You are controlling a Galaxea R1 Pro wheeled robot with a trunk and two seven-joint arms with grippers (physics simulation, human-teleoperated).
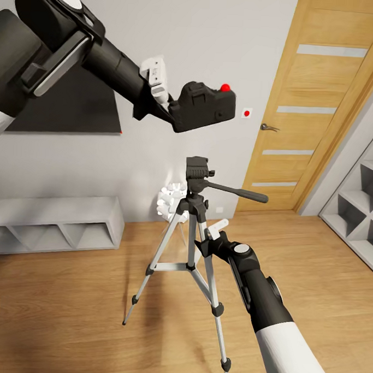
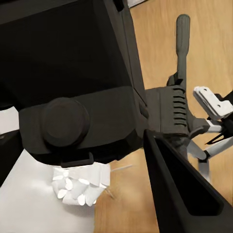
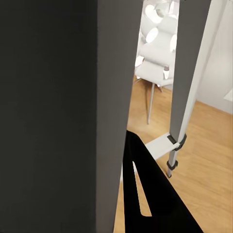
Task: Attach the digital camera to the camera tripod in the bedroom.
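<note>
We see the left gripper (image 1: pixel 168 104) raised high, clamped on the digital camera (image 1: pixel 204 107); camera juts out past its fingers, red button (image 1: pixel 225 87) on top. In the left wrist view the digital camera (image 2: pixel 87 97) sits right against the fingers, lens barrel (image 2: pixel 64 121) facing us, one dark finger (image 2: pixel 184 189) alongside. Straight below the held camera, apart from it, we see the camera tripod (image 1: pixel 193 219) standing on the wood floor (image 1: pixel 65 311); its head plate (image 1: pixel 197 168) is bare, black pan handle (image 1: pixel 238 192) pointing away toward the door (image 1: pixel 314 105).

Right gripper (image 1: pixel 211 234) is low, just beside the tripod's upper leg near the center column, the white mount on its wrist showing; we cannot tell how wide it is or whether it grips the leg. Right wrist view: a silver tripod leg (image 3: pixel 187 97) close past the finger (image 3: pixel 150 194). Beyond the tripod: white lamp (image 1: pixel 171 199), grey low shelf (image 1: pixel 53 223), dark wall TV (image 1: pixel 70 104).
</note>
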